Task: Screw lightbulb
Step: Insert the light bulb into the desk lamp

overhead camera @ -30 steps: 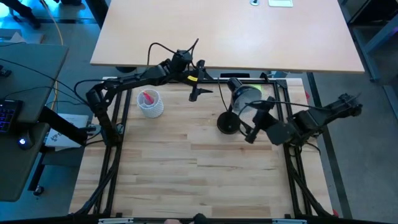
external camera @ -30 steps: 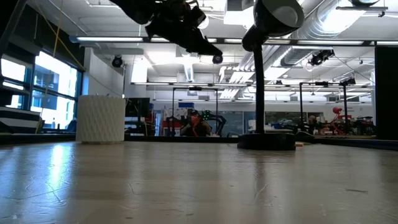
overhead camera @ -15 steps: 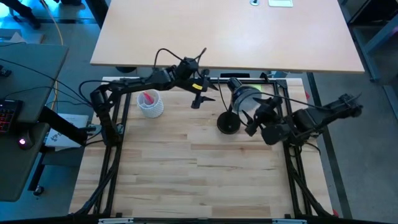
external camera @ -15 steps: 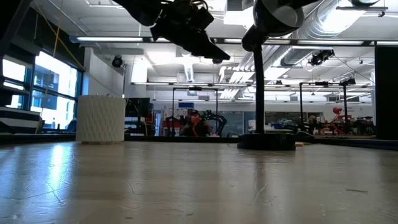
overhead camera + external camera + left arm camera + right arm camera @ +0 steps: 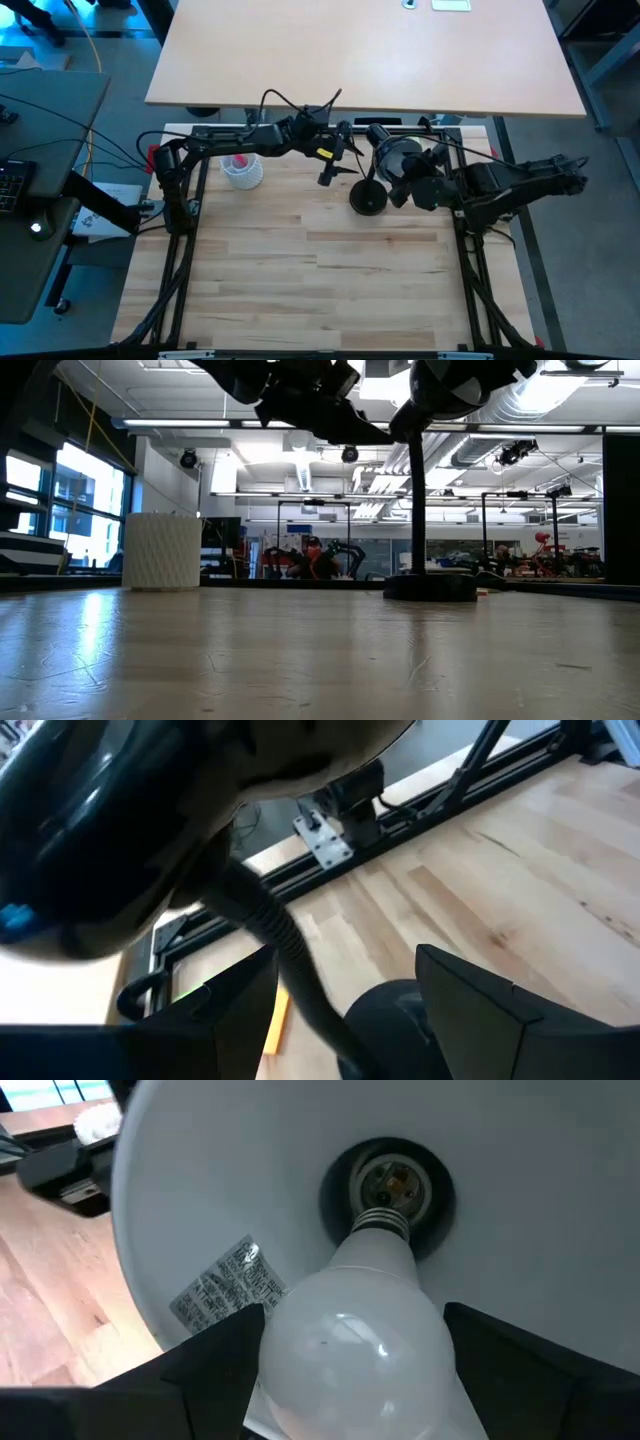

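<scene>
My right gripper [image 5: 350, 1380] grasps the lightbulb [image 5: 355, 1330], its screw base at the socket [image 5: 388, 1185] rim inside the lamp shade [image 5: 200, 1190]. My left gripper [image 5: 335, 165] hangs released beside the lamp stem [image 5: 280, 940].

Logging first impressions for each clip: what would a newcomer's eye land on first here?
The white lightbulb, held in the right gripper, with its screw base right at the socket inside the lamp's white shade. Next, both dark arms meeting at the black desk lamp at the table's far edge, the left gripper by its stem, and a white cup off to the left.
</scene>
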